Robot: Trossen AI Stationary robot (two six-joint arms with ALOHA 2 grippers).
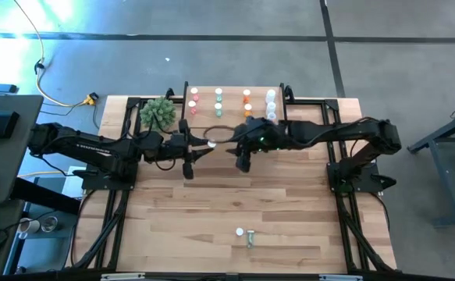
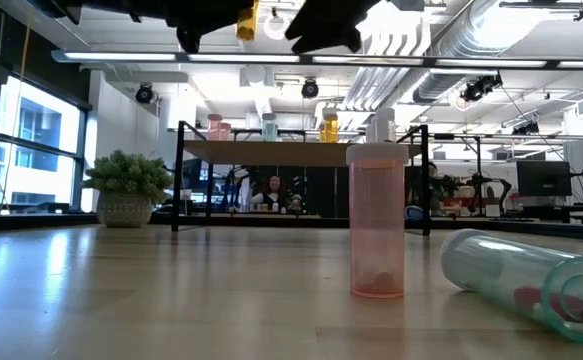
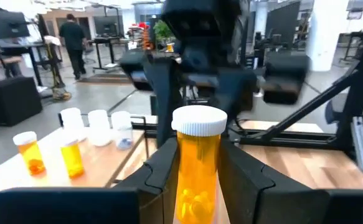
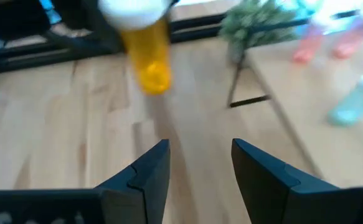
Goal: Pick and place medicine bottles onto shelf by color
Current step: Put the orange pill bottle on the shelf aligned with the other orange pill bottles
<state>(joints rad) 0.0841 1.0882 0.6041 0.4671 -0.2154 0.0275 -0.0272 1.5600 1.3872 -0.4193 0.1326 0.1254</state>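
Note:
My left gripper [image 1: 206, 144] is shut on an orange bottle with a white cap [image 3: 197, 168], high above the table's middle, just in front of the shelf [image 1: 235, 92]. My right gripper [image 4: 200, 165] is open and empty. It faces the bottle [image 4: 147, 59] from the table's right side, a short way off [image 1: 232, 146]. The shelf top carries pink [image 1: 193, 100], green [image 1: 218, 100], orange [image 1: 247, 97] and white [image 1: 271, 101] bottles standing in columns. A pink bottle [image 2: 376, 225] stands upright on its base near the table's front edge, and a pale green one [image 2: 521, 275] lies on its side next to it. My left gripper pinches the orange bottle's body [image 3: 197, 186] between its two fingers, below the white cap [image 3: 198, 120]. The fingers are level and come from the table's left. The bottle stands upright in the hold, its cap above the fingers, lifted clear of the table.
A small potted plant [image 1: 158, 112] stands left of the shelf. The shelf's black legs [image 2: 179, 175] stand on the far part of the table. The two loose bottles [image 1: 245, 234] sit near the front edge; bare wood lies between them and the arms.

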